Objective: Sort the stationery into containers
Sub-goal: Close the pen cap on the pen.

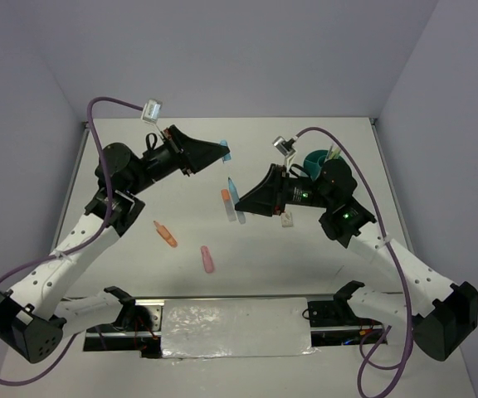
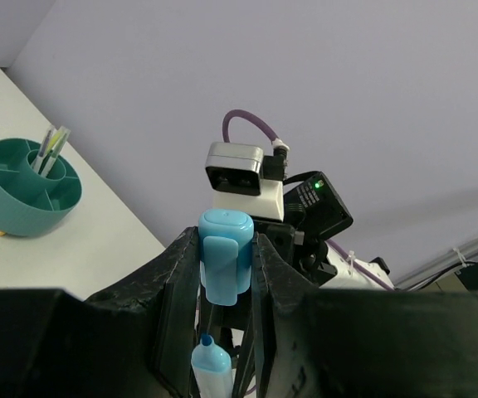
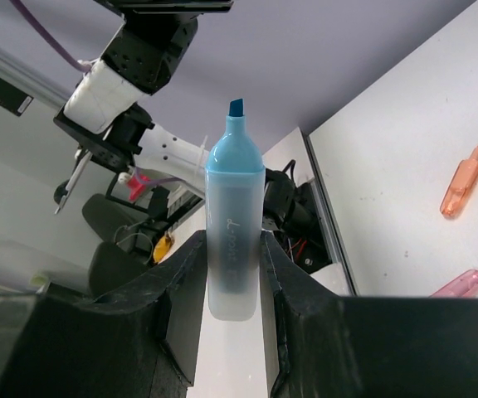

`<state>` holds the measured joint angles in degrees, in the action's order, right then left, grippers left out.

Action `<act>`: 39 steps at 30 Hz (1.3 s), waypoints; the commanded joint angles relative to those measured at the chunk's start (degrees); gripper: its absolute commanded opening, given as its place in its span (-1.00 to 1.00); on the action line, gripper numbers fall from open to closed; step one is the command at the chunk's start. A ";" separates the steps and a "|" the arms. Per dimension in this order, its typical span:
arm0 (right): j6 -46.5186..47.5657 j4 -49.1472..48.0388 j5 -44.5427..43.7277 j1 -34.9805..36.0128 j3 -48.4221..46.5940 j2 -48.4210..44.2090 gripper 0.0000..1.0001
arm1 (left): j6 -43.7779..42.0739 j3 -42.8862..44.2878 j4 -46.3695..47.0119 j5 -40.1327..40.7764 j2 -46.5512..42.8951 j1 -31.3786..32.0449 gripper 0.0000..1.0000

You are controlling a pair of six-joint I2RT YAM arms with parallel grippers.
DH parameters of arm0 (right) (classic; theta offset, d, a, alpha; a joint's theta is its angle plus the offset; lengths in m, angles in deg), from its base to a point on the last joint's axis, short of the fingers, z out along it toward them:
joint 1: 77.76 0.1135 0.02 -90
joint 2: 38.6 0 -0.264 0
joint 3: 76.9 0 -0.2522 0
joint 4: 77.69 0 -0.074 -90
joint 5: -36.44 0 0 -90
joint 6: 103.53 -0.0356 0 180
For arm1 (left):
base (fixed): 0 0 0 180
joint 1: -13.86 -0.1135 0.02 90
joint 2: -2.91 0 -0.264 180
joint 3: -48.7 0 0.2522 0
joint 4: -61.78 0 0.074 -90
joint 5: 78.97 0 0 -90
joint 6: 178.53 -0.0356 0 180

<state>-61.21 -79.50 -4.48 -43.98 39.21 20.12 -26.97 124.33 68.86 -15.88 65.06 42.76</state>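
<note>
Blue highlighter [image 3: 233,240] was uncapped and clamped at its lower barrel by the right gripper [image 3: 233,249], held above the table [image 1: 305,257]. Its long axis ran across the fingers, with the chisel tip pointing off to the side. In the top view the blue highlighter [image 1: 231,184] pointed up-left toward the left gripper [image 1: 222,151].

The barrel was smooth, semi-clear light blue plastic, flat-sided with a rounded shoulder and a darker blue tip. There was faint script down the barrel, not readable.

The left gripper [image 2: 225,249] was clenched on the blue cap [image 2: 225,257]. The cap was glossy plastic with its rounded closed end up in the wrist view and its clip facing the camera. The highlighter's tip showed just below the cap, apart from it.

Teal organiser [image 2: 7,203] was round, matte plastic with inner dividers, and stood on the table at the far right, behind the right arm. Thin pens [image 2: 52,149] stood tilted in its centre compartment.

Lying flat on the table:
- An orange highlighter [image 1: 166,234], long axis diagonal.
- A second orange highlighter [image 1: 225,196], near the right gripper [image 1: 239,201].
- A pink highlighter [image 1: 207,259], roughly near-to-far.
- A white eraser [image 1: 286,220], under the right arm.
</note>
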 commanded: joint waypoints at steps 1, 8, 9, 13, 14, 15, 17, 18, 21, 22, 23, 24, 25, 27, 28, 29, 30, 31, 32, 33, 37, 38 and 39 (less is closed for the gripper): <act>2.07 0.37 0.76 0.41 0.21 -2.47 -1.00 | -0.13 2.21 4.12 -1.38 0.69 -0.17 -1.00; 2.68 1.16 0.05 0.41 -1.46 -2.03 -1.00 | 1.72 -1.65 8.42 -4.37 0.17 0.01 -1.00; 2.59 1.16 0.05 0.32 -1.98 -1.77 -1.00 | 1.63 -1.83 8.60 -5.33 0.08 0.27 -1.00; 1.72 -0.33 0.23 -0.03 -2.60 -0.71 -1.00 | 0.49 -3.15 7.37 -5.08 -1.06 0.63 -1.00; 1.89 -0.25 0.31 -0.03 -2.87 -0.54 -1.00 | 0.32 -3.76 7.02 -4.99 -1.59 0.63 -1.00; 2.06 -0.16 0.14 -0.12 -3.30 -0.45 -1.00 | 0.31 -4.03 6.93 -4.81 -1.85 0.63 -1.00; 2.07 -0.25 0.23 -0.12 -3.74 -0.10 -1.00 | -0.04 -4.56 6.06 -4.20 -2.47 0.71 -1.00; 2.07 -0.25 0.40 -0.03 -4.01 -0.10 -1.00 | -0.12 -4.74 5.88 -3.94 -2.73 0.71 -1.00; 2.42 0.02 0.23 -0.03 -4.19 -0.09 -1.00 | -0.56 -5.00 5.09 -3.67 -3.00 0.71 -1.00; 2.42 -0.07 -0.03 -0.20 -4.10 -0.18 -1.00 | -0.22 -5.00 5.26 -4.10 -2.83 0.71 -1.00; 2.33 0.02 -0.21 -0.12 -4.01 -0.18 -1.00 | -0.04 -5.09 5.44 -4.28 -2.74 0.71 -1.00; 2.42 0.02 -0.39 -0.29 -3.75 -0.27 -1.00 | 0.40 -5.09 6.05 -4.46 -2.74 0.80 -1.00; 2.42 0.02 -0.74 -0.47 -3.66 -0.27 -1.00 | 0.58 -5.18 6.23 -4.63 -2.74 0.89 -1.00; 1.98 -0.86 -0.74 -0.64 -3.31 -0.18 -1.00 | 0.40 -5.18 6.06 -4.72 -2.74 1.06 -1.00; 1.37 -1.30 -0.65 -0.82 -3.31 -0.10 -1.00 | 0.32 -5.18 5.88 -4.64 -2.74 1.15 -1.00; 1.28 -1.56 -0.57 -0.73 -3.66 -0.01 -1.00 | 0.31 -5.35 5.79 -4.64 -2.74 1.24 -1.00; 1.27 -1.48 -0.65 -0.73 -3.92 0.17 -1.00 | 0.23 -5.44 5.79 -4.64 -2.74 1.41 -1.00; 1.27 -1.65 -0.57 -0.82 -4.10 0.26 -1.00 | 0.31 -5.79 5.79 -4.55 -2.74 1.50 -1.00; 1.10 -2.00 -0.30 -0.73 -4.53 0.34 -1.00 | 0.58 -5.97 6.05 -4.64 -2.74 1.85 -1.00; 0.92 -2.35 -0.21 -0.73 -4.71 0.52 -1.00 | 0.58 -6.05 6.23 -4.64 -2.65 2.20 -1.00; 1.10 -2.62 -0.56 -1.00 -5.77 0.78 -1.00 | -0.04 -6.58 5.52 -4.11 -2.91 3.52 -1.00; 1.01 -2.88 -0.65 -1.26 -5.86 0.96 -1.00 | 0.05 -6.67 5.61 -4.11 -2.91 4.05 -1.00; 0.66 -3.23 -0.65 -1.43 -5.86 1.13 -1.00 | -0.30 -6.58 5.44 -3.93 -3.09 4.23 -1.00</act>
<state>-60.18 -78.26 -4.17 -44.64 37.18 20.86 -26.71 118.32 72.44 -18.14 63.40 45.34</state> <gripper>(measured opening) 0.351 0.373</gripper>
